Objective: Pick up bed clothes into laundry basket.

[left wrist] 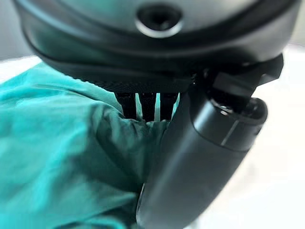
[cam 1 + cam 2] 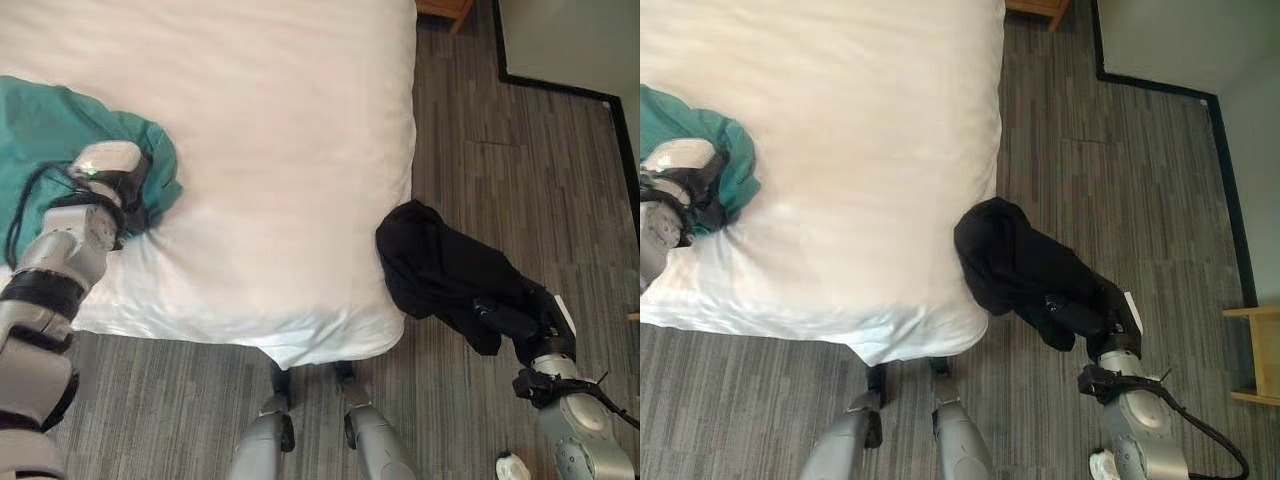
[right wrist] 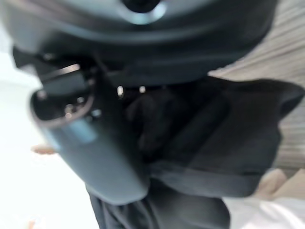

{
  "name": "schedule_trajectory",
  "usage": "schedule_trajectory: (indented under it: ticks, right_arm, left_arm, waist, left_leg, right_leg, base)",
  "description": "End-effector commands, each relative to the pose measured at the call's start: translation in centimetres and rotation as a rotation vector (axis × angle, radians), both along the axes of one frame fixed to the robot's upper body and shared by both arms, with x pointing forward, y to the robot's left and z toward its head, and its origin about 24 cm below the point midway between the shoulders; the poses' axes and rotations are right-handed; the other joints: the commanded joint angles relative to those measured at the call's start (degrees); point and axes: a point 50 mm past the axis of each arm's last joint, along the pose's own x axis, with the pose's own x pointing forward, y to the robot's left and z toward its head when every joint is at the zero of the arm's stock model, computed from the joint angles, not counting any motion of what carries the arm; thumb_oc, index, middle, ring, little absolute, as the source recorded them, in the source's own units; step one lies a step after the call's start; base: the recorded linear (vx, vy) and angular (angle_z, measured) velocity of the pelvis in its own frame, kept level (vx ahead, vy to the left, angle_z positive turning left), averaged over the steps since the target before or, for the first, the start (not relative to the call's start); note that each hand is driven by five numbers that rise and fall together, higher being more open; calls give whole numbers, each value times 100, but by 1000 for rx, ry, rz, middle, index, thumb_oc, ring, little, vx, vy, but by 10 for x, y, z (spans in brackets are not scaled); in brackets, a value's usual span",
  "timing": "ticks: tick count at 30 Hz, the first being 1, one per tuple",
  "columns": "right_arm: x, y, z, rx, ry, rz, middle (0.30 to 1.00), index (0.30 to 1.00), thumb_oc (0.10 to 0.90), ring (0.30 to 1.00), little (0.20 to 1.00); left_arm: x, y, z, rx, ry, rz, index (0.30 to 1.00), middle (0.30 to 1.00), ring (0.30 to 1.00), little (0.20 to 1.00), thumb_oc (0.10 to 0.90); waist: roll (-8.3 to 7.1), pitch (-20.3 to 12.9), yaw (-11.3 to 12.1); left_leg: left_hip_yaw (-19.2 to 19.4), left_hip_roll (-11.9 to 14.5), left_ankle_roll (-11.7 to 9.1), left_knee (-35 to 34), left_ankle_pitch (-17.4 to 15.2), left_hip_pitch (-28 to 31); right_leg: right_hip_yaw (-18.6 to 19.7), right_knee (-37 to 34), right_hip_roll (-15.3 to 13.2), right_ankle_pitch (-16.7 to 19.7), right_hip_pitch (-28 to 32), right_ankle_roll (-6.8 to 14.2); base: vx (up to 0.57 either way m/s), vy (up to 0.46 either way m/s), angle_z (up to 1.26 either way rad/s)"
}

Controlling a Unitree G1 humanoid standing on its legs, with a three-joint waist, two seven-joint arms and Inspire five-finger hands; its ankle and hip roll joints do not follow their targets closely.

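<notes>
A teal garment lies bunched on the white bed near its left side. My left hand rests on the garment's right edge. The left wrist view shows its fingers sunk into the teal cloth and its thumb pressed against it. A black garment hangs over the floor just off the bed's right front corner. My right hand is shut on its near right end. In the right wrist view the black cloth is bunched behind the thumb.
Grey plank floor runs along the bed's right side and front. A wall with a black baseboard stands at the far right. A wooden furniture piece sits to the right of the bed and another wooden piece at the right edge.
</notes>
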Motion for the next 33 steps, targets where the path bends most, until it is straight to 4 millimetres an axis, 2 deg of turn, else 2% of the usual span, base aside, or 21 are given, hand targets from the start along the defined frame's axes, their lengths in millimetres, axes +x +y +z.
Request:
schedule_trajectory:
  ticks: [1, 3, 4, 5, 6, 7, 8, 9, 10, 13, 16, 17, 19, 20, 21, 23, 24, 26, 28, 30, 33]
  right_arm:
    - [7, -16, 82, -111, -389, -67, 300, 300, 400, 300, 300]
    - [8, -16, 82, -112, -387, -67, 300, 300, 400, 300, 300]
    - [7, -20, 82, -128, -381, -78, 300, 300, 400, 300, 300]
    - [7, -21, 83, -137, -383, -78, 300, 300, 400, 300, 300]
    - [8, -19, 83, -137, -381, -72, 300, 300, 400, 300, 300]
    - [8, -23, 83, -148, -378, -77, 300, 300, 400, 300, 300]
    - [9, -21, 83, -149, -376, -66, 300, 300, 400, 300, 300]
    - [6, -27, 84, -170, -377, -86, 300, 300, 400, 300, 300]
    - [7, -26, 84, -171, -377, -81, 300, 300, 400, 300, 300]
    - [7, -32, 91, -194, -403, -109, 300, 300, 400, 300, 300]
    - [7, -39, 94, -188, -427, -165, 300, 300, 400, 300, 300]
    - [9, -39, 100, -187, -453, -168, 300, 300, 400, 300, 300]
    - [15, -36, 111, -187, -494, -159, 300, 300, 400, 300, 300]
    - [18, -35, 113, -171, -506, -164, 300, 300, 400, 300, 300]
    - [17, -36, 111, -149, -516, -173, 300, 300, 400, 300, 300]
    - [14, -36, 108, -122, -523, -188, 300, 300, 400, 300, 300]
    - [11, -39, 106, -117, -522, -211, 300, 300, 400, 300, 300]
    - [0, -45, 102, -98, -525, -269, 300, 300, 400, 300, 300]
    - [-10, -51, 95, -93, -516, -333, 300, 300, 400, 300, 300]
    - [-15, -52, 83, -63, -492, -366, 300, 300, 400, 300, 300]
    - [-11, -41, 63, -5, -430, -348, 300, 300, 400, 300, 300]
  left_arm:
    - [-8, -78, -54, -480, 71, -415, 300, 300, 300, 300, 400]
    - [-21, -72, -51, -578, 32, -435, 300, 300, 300, 300, 400]
    - [-43, -75, -38, -721, -14, -541, 300, 300, 300, 300, 400]
    - [-54, -72, -33, -783, -44, -572, 300, 300, 300, 300, 400]
    - [-57, -70, -33, -787, -44, -567, 300, 300, 300, 300, 400]
    - [-73, -65, -30, -936, -91, -603, 300, 300, 300, 300, 400]
    - [-77, -62, -31, -941, -93, -593, 300, 300, 300, 300, 400]
    - [-98, -44, -19, -1051, -273, -584, 300, 300, 300, 300, 400]
    - [-100, -43, -20, -1051, -276, -579, 300, 300, 300, 300, 400]
    - [-124, -14, -11, -1097, -596, -476, 300, 300, 300, 300, 400]
    - [-135, -6, -11, -1153, -805, -428, 300, 300, 300, 300, 400]
    - [-139, -5, -11, -1168, -852, -425, 300, 300, 300, 300, 400]
    - [-141, -6, -14, -1174, -889, -409, 300, 300, 300, 300, 400]
    - [-143, -10, -14, -1182, -940, -409, 300, 300, 300, 300, 400]
    - [-145, -10, -17, -1202, -971, -402, 300, 300, 300, 300, 400]
    - [-154, -12, -22, -1233, -1030, -388, 300, 300, 300, 300, 400]
    - [-158, -15, -26, -1266, -1063, -379, 300, 300, 300, 300, 400]
    - [-167, -17, -36, -1275, -1088, -328, 300, 300, 300, 300, 400]
    - [-169, -24, -39, -1266, -1093, -315, 300, 300, 300, 300, 400]
    - [-164, -36, -47, -1362, -1047, -359, 300, 300, 300, 300, 400]
    - [-152, -43, -44, -1357, -1001, -402, 300, 300, 300, 300, 400]
  waist:
    - [291, -80, 107]
    - [362, -125, 140]
    - [483, -213, 251]
    - [535, -281, 308]
    - [533, -287, 277]
    - [602, -445, 391]
    - [605, -444, 328]
    - [661, -612, 470]
    - [661, -611, 441]
    - [657, -823, 597]
    - [566, -1000, 702]
    - [519, -989, 731]
    - [404, -909, 845]
    - [334, -865, 901]
    - [283, -920, 885]
    - [228, -1103, 861]
    - [229, -1193, 837]
    - [299, -1366, 725]
    - [357, -1393, 551]
    - [382, -1404, 450]
    - [241, -1259, 401]
  left_leg:
    - [-640, 108, -82, -481, 20, 538]
    - [-671, 104, -92, -519, 21, 612]
    - [-727, 85, -107, -581, -5, 785]
    - [-755, 79, -122, -610, 39, 821]
    - [-753, 82, -123, -622, 39, 836]
    - [-794, 96, -146, -669, 43, 976]
    - [-799, 100, -147, -690, 46, 1007]
    - [-885, 115, -165, -759, 16, 1230]
    - [-884, 118, -170, -768, 49, 1220]
    - [-989, 140, -213, -738, 69, 1400]
    - [-1044, 146, -283, -440, -71, 1452]
    - [-1114, 118, -324, -147, -165, 1432]
    - [-1569, -27, -410, 408, -396, 1353]
    - [-1904, -84, -465, 697, -507, 1405]
    - [-2060, 6, -481, 822, -572, 1484]
    - [-2460, 160, -547, 882, -475, 1610]
    - [-2737, 233, -580, 914, -443, 1728]
    - [-2890, 443, -598, 766, -539, 2015]
    - [-2845, 527, -545, 447, -785, 2236]
    - [-2465, 501, -411, -16, -1055, 2472]
    - [-2026, 178, -186, 51, -1322, 2459]
  right_leg:
    - [-147, 197, 341, -106, 573, -363]
    - [-177, 210, 334, -146, 632, -383]
    - [-233, 233, 326, -252, 778, -419]
    - [-245, 233, 319, -253, 815, -435]
    - [-243, 232, 322, -256, 824, -437]
    - [-293, 251, 325, -338, 953, -469]
    - [-298, 250, 328, -346, 975, -472]
    - [-370, 277, 340, -489, 1185, -522]
    - [-370, 273, 342, -460, 1174, -523]
    - [-471, 326, 364, -563, 1426, -616]
    - [-568, 352, 350, -702, 1655, -718]
    - [-575, 396, 342, -721, 1720, -750]
    - [-399, 536, 319, -702, 1737, -785]
    - [-273, 617, 290, -636, 1687, -763]
    - [-195, 624, 226, -631, 1658, -735]
    - [-29, 639, 187, -523, 1538, -642]
    - [107, 644, 198, -487, 1491, -590]
    - [297, 661, 226, -431, 1432, -502]
    - [490, 760, 221, -312, 1268, -398]
    - [708, 755, 181, -48, 1090, -254]
    - [910, 291, -21, 543, 778, 101]
  base:
    - [19, -22, 18]
    - [36, -24, 7]
    - [47, -35, 3]
    - [48, -36, 5]
    - [44, -48, 4]
    - [49, -37, 4]
    - [153, -101, -6]
    - [94, -68, 7]
    - [118, -108, 6]
    - [66, -120, 8]
    - [30, -129, 36]
    - [-45, -105, 30]
    - [-135, -42, 10]
    - [-162, 48, -4]
    - [-174, 76, -15]
    - [-75, 110, -25]
    - [-21, 134, -42]
    - [0, 168, -62]
    - [-133, 217, -61]
    - [-224, 264, -62]
    - [-381, 282, -100]
